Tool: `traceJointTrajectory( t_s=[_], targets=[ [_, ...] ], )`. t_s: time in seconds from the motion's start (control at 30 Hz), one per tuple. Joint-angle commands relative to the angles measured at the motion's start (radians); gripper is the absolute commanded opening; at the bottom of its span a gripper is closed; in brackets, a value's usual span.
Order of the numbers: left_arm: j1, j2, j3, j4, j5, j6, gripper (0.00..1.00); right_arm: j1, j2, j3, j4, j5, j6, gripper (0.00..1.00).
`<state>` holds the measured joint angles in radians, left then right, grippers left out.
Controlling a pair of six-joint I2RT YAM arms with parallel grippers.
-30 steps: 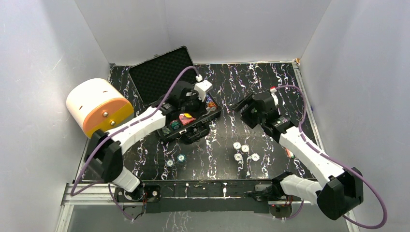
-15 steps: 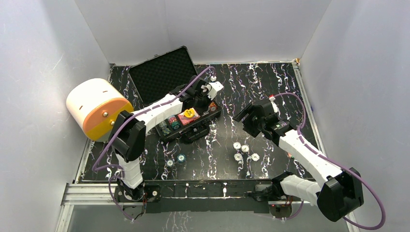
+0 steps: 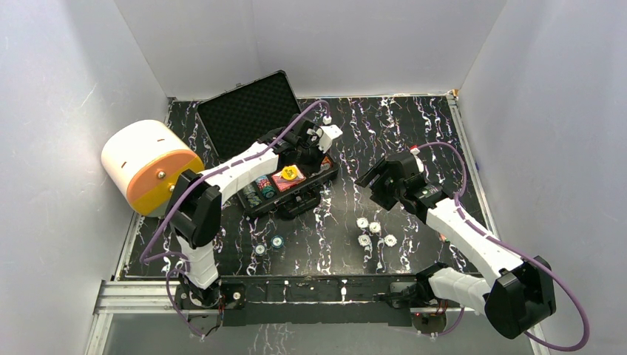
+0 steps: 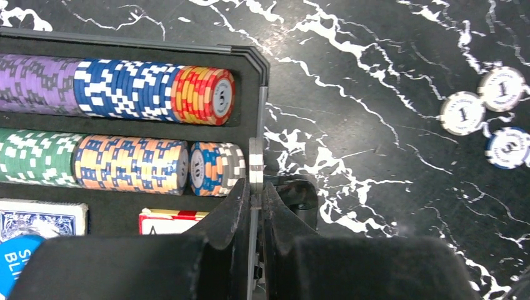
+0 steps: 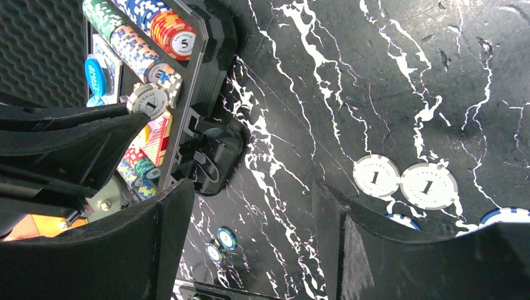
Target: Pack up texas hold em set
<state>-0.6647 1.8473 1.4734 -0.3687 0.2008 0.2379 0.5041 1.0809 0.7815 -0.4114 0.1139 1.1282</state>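
Step in hand: I am slotting one white chip point(image 4: 256, 159) into the case point(image 4: 249, 55), at the open end of the short row point(image 4: 215, 169) beside its right-hand wall.
Left gripper point(image 4: 255, 190): pinched narrow on that chip, which stands on edge right over the case's wall and is not yet down in the groove.
Doing it well: I judge the chip sits a touch outside the foam. I would nudge it inward over the row's end, hold its face parallel to the stacked chips, lower it until it seats, and only then let go. Released here, it could roll off onto the table.
Right gripper point(image 5: 253, 200): spread wide and carrying nothing, hovering to the right of the case over bare table.
Left to pack: four loose pale chips point(image 3: 375, 227) lie right of the case, towards its near side. Two more chips point(image 3: 277, 242) lie just in front of the case.
Already in the case: full chip rows, a card deck point(image 4: 37, 217), and the yellow button point(image 3: 290, 171) on top of the contents.
Lid point(image 3: 244, 115): open, lying back behind the case's base, foam showing.
Surface: black tabletop point(image 3: 414, 126) with white marble veins. It looks hard and smooth, so I expect chips to slide and roll on it.
Room: plain pale walls point(image 3: 370, 44) close in on three sides. A white-and-orange cylinder point(image 3: 151, 166) sits left of the case.
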Motion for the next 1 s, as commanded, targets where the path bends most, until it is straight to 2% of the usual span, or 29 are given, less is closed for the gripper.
traceJointTrajectory(
  t_s=[0.0,0.23,0.47,0.7,0.9,0.93,0.97],
  targets=[
    [-0.003,-0.081,-0.001,-0.011,0.088,-0.01,0.0,-0.006,-0.001,0.007,0.025,-0.015,0.007,0.76],
    [-0.002,-0.009,0.013,-0.06,0.067,0.003,0.0,-0.006,-0.004,0.005,0.023,-0.014,0.008,0.76],
    [-0.003,0.035,0.036,-0.052,-0.059,-0.004,0.0,-0.006,-0.001,0.001,0.019,-0.015,0.011,0.75],
    [-0.002,0.023,0.019,-0.007,-0.194,-0.002,0.0,-0.006,-0.003,0.0,0.019,-0.012,0.011,0.75],
    [-0.003,0.003,0.0,0.03,-0.206,-0.004,0.0,-0.006,-0.001,-0.002,0.019,-0.017,0.013,0.75],
    [-0.002,0.007,0.002,0.028,-0.203,-0.005,0.02,-0.006,-0.001,-0.002,0.019,-0.016,0.013,0.75],
    [-0.003,0.011,0.003,0.025,-0.2,-0.008,0.1,-0.006,-0.001,-0.002,0.019,-0.016,0.012,0.75]
  ],
)
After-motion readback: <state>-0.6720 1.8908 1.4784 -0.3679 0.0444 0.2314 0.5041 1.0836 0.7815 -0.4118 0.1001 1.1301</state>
